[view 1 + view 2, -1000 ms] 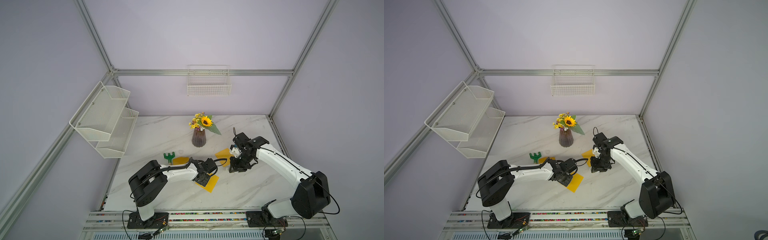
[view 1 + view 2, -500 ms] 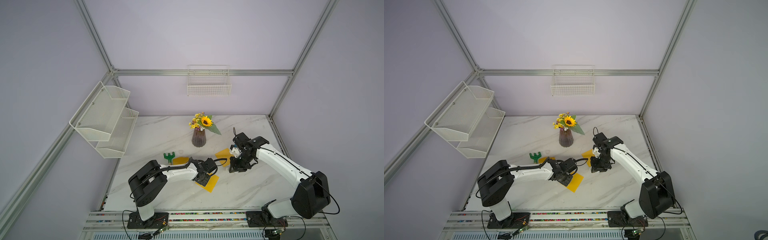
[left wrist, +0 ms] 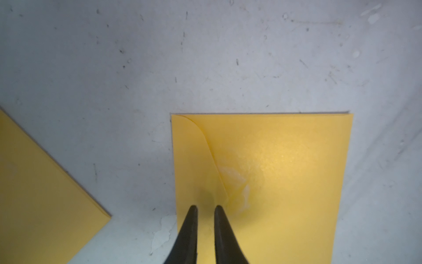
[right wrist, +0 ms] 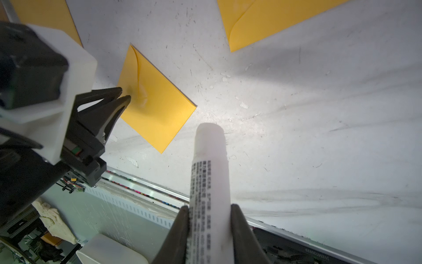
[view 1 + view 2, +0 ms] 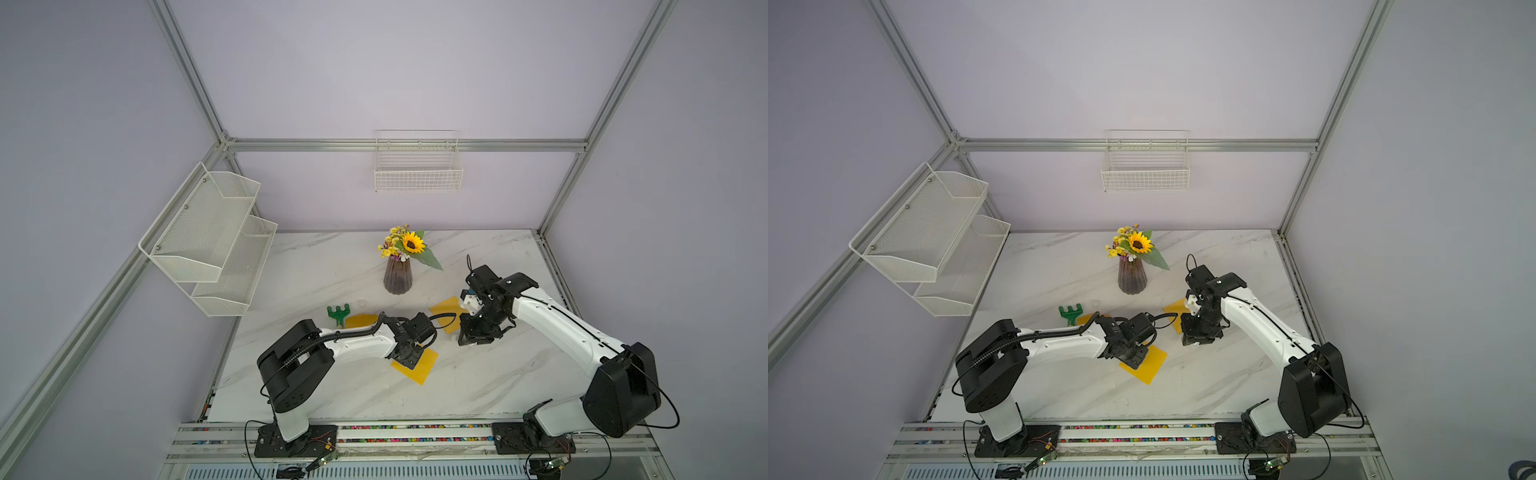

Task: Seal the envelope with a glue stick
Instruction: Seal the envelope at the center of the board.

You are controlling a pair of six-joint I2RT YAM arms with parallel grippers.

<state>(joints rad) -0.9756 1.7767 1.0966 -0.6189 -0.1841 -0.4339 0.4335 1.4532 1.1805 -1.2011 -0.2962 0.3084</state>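
- The right claw [image 4: 209, 211] is clenched on the glue stick [image 4: 210, 160]. Its two fingers press the printed label from both sides.
- The glue stick is held tilted over the table [image 4: 319, 137]. Its plain white end points down to bare table just beside a corner of the envelope [image 4: 157, 102]. Whether this end touches the table, I cannot tell.
- In both top views the envelope [image 5: 422, 368] [image 5: 1152, 368] is yellow and lies flat near the middle of the table's width, closer to the front edge where the arm bases stand.
- The left claw [image 3: 205, 208] has its tips on the envelope, close to the curved edge of the folded flap. Its fingers are only a little apart and they grasp nothing.
- A whitish smear [image 3: 237, 189] sits on the envelope, just beside the flap edge and the tips of the left claw.
- Two other envelopes, also yellow, lie farther back. One [image 5: 360, 321] is beside the green rake [image 5: 338, 314], toward the left edge. The other one [image 5: 444, 309] is partly hidden under the right arm.
- A vase [image 5: 397, 276] with a sunflower stands toward the back edge, around the middle.
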